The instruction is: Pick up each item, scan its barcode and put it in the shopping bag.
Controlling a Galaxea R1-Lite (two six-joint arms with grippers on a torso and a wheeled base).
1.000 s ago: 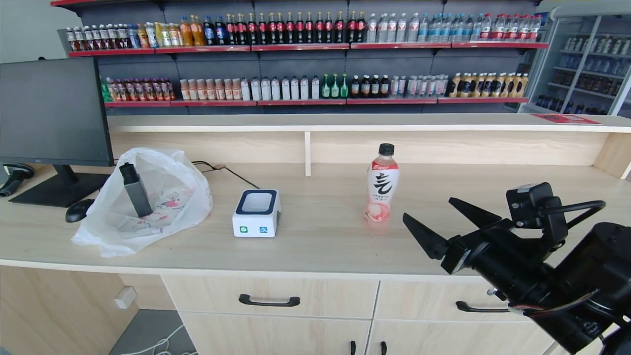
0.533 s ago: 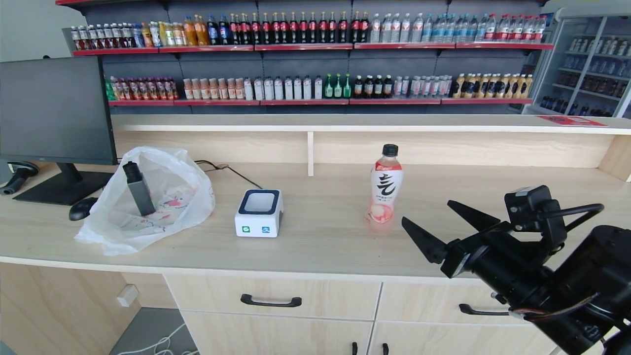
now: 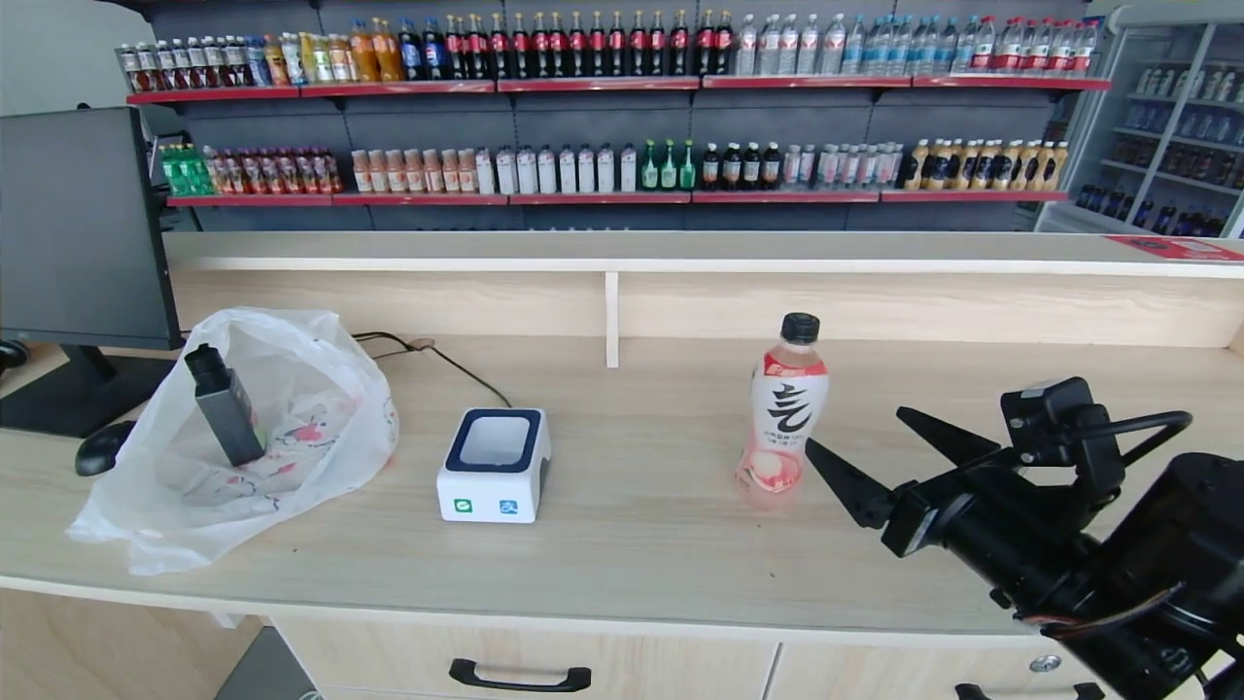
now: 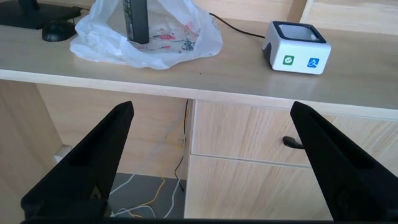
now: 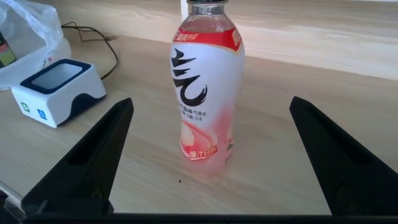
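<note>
One item stands loose on the counter (image 3: 641,554): a pink drink bottle (image 3: 785,418), upright and near the right end. The shopping bag (image 3: 321,389) slumps open toward the left end with a grey box (image 3: 225,413) already leaning inside it. The scanner (image 3: 494,465) sits between the bag and the bottle, its window facing up.

The step in hand looks like the approach to grasp the bottle. To do it well, the right gripper (image 3: 857,430) should slide forward level so that one finger passes on each side of the bottle. It should close on the wide labelled middle rather than the narrow neck, since a tall bottle tips easily if nudged high or off-centre. Wherever the barcode sits on the label, the fingers should leave it uncovered, because it has to be turned toward the scanner's window afterwards.

That gripper is spread wide and holds nothing. In its wrist view the bottle stands centred in the gap, touching neither finger and a little ahead of the tips.

The left gripper (image 4: 211,106) hangs low in front of the drawer fronts (image 4: 249,155), below the counter edge, equally wide open and empty.
</note>
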